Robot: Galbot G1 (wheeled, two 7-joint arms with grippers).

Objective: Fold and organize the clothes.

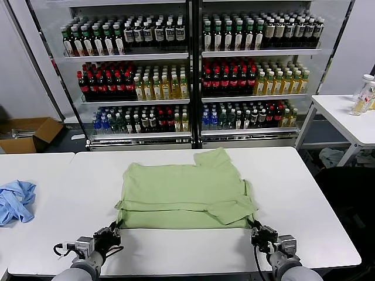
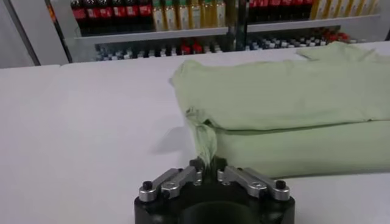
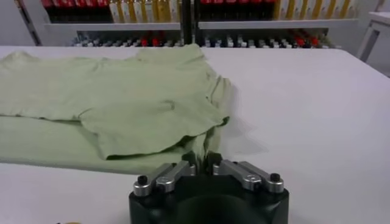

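1. Head view: green shirt lies at frame centre on the white table; left gripper and right gripper pinch its lower corners.
2. Left wrist view: fingers clamp a shirt corner.
3. Right wrist view: fingers clamp the hem.

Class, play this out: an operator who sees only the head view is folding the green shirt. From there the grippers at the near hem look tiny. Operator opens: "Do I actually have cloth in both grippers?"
Observer: Yes on the left. The left gripper is pinched shut on a corner of the green shirt, and the cloth rises in a little peak.
Operator: And the right?
Observer: The right gripper is shut on the shirt's other near corner, just below the folded-over sleeve.
Operator: Is the hem lying flat?
Observer: No, the near edge is doubled into a thick fold.
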